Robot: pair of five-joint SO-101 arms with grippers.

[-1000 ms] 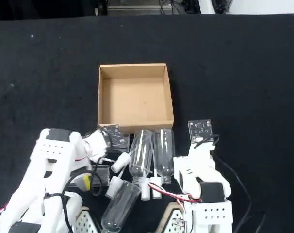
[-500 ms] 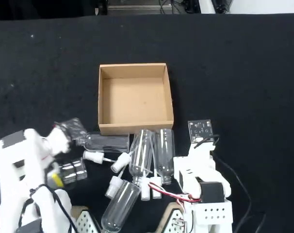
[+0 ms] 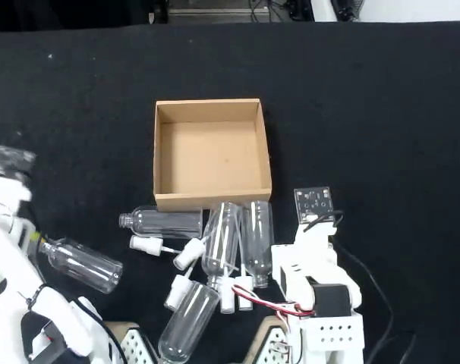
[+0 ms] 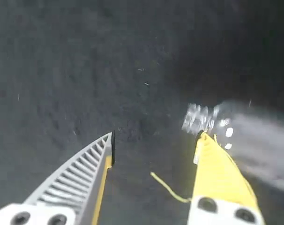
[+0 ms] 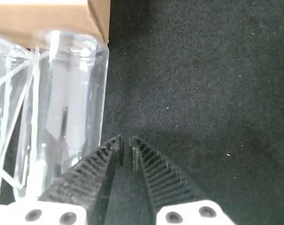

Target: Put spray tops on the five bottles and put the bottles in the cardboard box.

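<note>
Box (image 3: 160, 152): mid-table, nothing inside.

Left gripper (image 4: 155, 138): jaws wide, only table (image 3: 382, 114) between them. Far-left bottle (image 3: 82, 264) lies on its side with its neck by the yellow finger (image 4: 217, 173), outside the jaws. Cannot tell if they touch.

Right gripper (image 5: 126, 151): jaws almost together, gripping nothing. It is low over the table, just beside the rightmost bottle (image 5: 62, 108), whose base is near the box's front corner.

Four bottles lie in front of the box, with white spray tops (image 3: 146, 244) among them.
</note>
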